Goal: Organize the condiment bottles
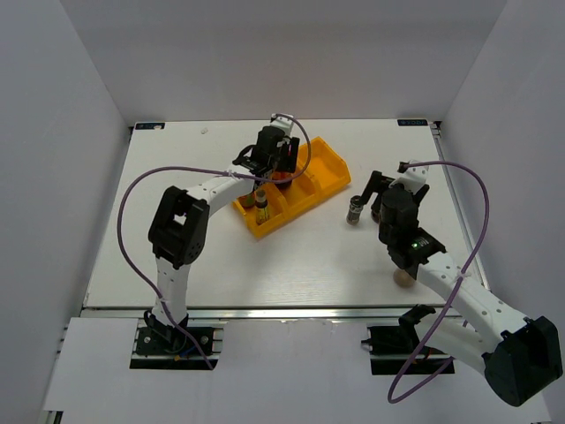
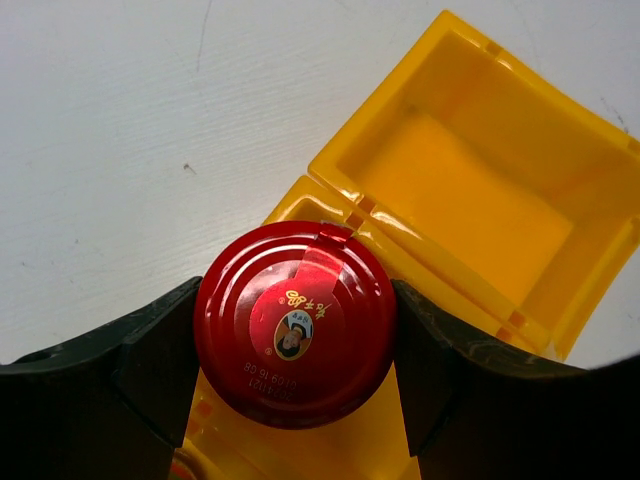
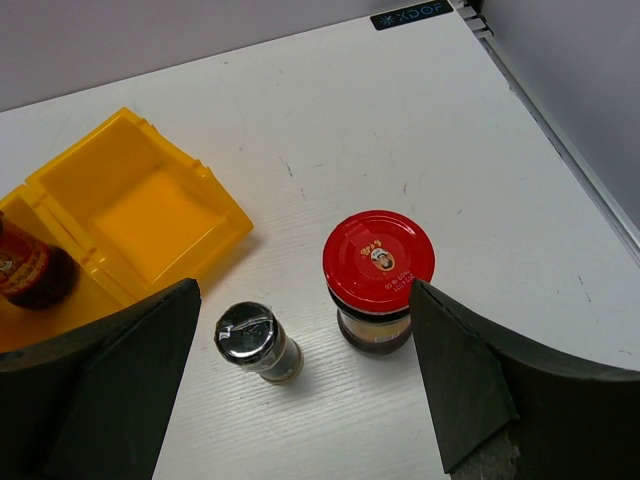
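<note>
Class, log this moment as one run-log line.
left gripper shut on red-lidded jar at yellow tray | right gripper open over second red-lidded jar and silver-lidded jar on table

white table [image 1: 265, 265]: yellow tray [image 1: 334, 168], red-lidded jar [image 3: 378, 258]

A small dark sticker [image 3: 411, 14] at the far edge of the table [image 3: 400, 120] reads "XDOF". In the left wrist view, the red jar lid [image 2: 296, 322] bears yellow Chinese characters above a portrait badge. Below it is an upside-down stamped code, its digits too blurred to read.
</note>
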`<state>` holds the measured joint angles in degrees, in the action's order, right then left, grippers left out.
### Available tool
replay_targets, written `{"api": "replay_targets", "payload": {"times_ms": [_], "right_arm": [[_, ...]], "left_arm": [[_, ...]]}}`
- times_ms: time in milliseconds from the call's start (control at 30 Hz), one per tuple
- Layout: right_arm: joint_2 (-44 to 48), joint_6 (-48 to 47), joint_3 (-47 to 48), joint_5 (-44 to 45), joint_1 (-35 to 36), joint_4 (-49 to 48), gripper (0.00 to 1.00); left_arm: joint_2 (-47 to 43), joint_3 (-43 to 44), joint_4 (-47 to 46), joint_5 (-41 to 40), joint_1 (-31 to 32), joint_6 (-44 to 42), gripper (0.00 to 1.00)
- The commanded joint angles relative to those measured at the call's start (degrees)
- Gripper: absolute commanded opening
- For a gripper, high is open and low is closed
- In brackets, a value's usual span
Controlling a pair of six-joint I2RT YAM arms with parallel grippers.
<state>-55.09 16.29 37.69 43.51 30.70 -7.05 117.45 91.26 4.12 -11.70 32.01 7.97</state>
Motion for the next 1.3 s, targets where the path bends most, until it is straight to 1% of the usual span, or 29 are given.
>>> {"api": "replay_targets", "payload": {"times_ms": [0, 67, 133, 200, 233, 267, 333, 433, 467, 633, 700, 767, 800, 833, 867, 900, 933, 967, 1000, 1033, 1067, 1133, 1167, 1200, 1233, 1267], "right_arm": [[0.69, 0.23, 0.54, 1.05, -0.46, 0.01, 0.89], [0.60, 0.23, 1.06, 1.14, -0.55, 0.63, 0.89], [0.60, 0.14, 1.24, 0.97, -0.64, 1.07, 0.89], [0.77, -0.03, 1.42, 0.88, -0.64, 1.51, 0.89], [0.77, -0.47, 1.59, 0.88, -0.73, 1.77, 0.89], [0.60, -0.47, 1.94, 0.88, -0.81, 2.21, 0.89], [0.25, -0.91, 3.26, 0.35, -0.99, 4.05, 0.89], [-0.80, -1.00, 4.32, 0.18, -1.17, 4.94, 0.89], [-1.59, -0.83, 4.58, -0.17, -1.43, 5.46, 0.89], [-4.06, 0.05, 7.47, -2.37, -3.18, 6.96, 0.89], [-5.81, 0.75, 8.53, -3.69, -4.68, 9.59, 0.89], [-8.00, 1.46, 10.64, -5.35, -6.61, 12.65, 0.89], [-8.71, 2.16, 11.26, -6.06, -7.31, 13.54, 0.89], [-9.41, 2.25, 11.87, -6.93, -8.71, 14.07, 0.89], [-10.55, 2.16, 12.49, -8.51, -9.42, 14.08, 0.89], [-11.09, 2.08, 12.84, -9.40, -10.04, 14.08, 0.89], [-11.70, 1.99, 13.19, -10.19, -11.35, 14.17, 0.89], [-13.19, 1.90, 13.63, -12.28, -11.97, 14.52, 0.90], [-13.98, 1.81, 14.68, -12.91, -12.33, 15.22, 0.89], [-14.86, 1.46, 15.04, -13.09, -12.94, 15.40, 0.89], [-17.39, 1.02, 16.00, -13.44, -13.38, 15.40, 0.89], [-19.07, 0.84, 16.88, -14.50, -13.91, 15.49, 0.89], [-19.79, 0.84, 17.32, -14.76, -14.17, 15.40, 0.89], [-20.49, 0.76, 17.85, -15.03, -14.52, 14.79, 0.89], [-21.80, 0.76, 18.03, -15.55, -15.22, 14.52, 0.89], [-22.42, 0.76, 18.20, -15.91, -15.58, 14.17, 0.89]], "left_arm": [[-1.87, 4.18, -5.35, -3.41, 0.16, -0.85, 0.34], [-1.35, 4.89, -4.47, -3.59, 0.16, -0.85, 0.36], [-1.17, 4.80, -4.47, -3.33, 0.25, -0.85, 0.43], [-1.17, 4.71, -4.47, -2.98, 0.25, -0.76, 0.55], [-1.17, 4.71, -3.17, -2.89, 0.25, -0.67, 0.65], [-1.34, 4.80, -2.89, -2.80, 0.25, -0.58, 0.71], [-1.52, 5.24, -1.93, -2.27, 0.25, -0.67, 0.81], [-1.96, 6.82, -0.35, -1.74, 0.25, -0.58, 0.89], [-2.13, 7.95, 0.18, -1.83, 0.25, -0.50, 0.98], [-3.54, 12.88, 3.78, -4.90, 0.25, -0.67, 0.98], [-4.42, 14.37, 4.75, -5.08, 0.25, -0.67, 0.98], [-7.22, 14.03, 5.28, -4.04, 0.25, -0.24, 0.98], [-8.45, 12.20, 5.20, -3.68, 0.33, -0.06, 0.98], [-11.94, 10.70, 4.67, -3.24, 0.33, 0.20, 0.98], [-14.07, 8.69, 3.97, -2.71, 0.33, 0.82, 0.98], [-16.53, 3.36, 2.14, -2.71, 0.33, 1.08, 0.98], [-19.07, 0.52, 1.16, -2.71, 0.33, 1.43, 0.98], [-24.58, -2.46, 0.37, -2.88, 0.33, 2.22, 0.98], [-27.51, -5.54, -1.03, -3.76, 0.33, 2.66, 0.98], [-30.49, -11.57, -1.57, -4.46, 0.33, 3.28, 0.98], [-36.35, -17.20, -2.27, -6.12, 0.33, 4.41, 0.98], [-41.92, -22.16, -1.93, -8.41, 0.33, 5.65, 0.98], [-47.26, -24.62, -1.49, -9.99, 0.33, 6.35, 0.98], [-49.75, -26.99, -0.53, -11.48, 0.33, 6.97, 0.98], [-52.12, -31.54, 0.18, -14.28, 0.33, 8.45, 0.98], [-56.84, -33.93, 0.53, -15.62, 0.33, 9.51, 0.98]]}}
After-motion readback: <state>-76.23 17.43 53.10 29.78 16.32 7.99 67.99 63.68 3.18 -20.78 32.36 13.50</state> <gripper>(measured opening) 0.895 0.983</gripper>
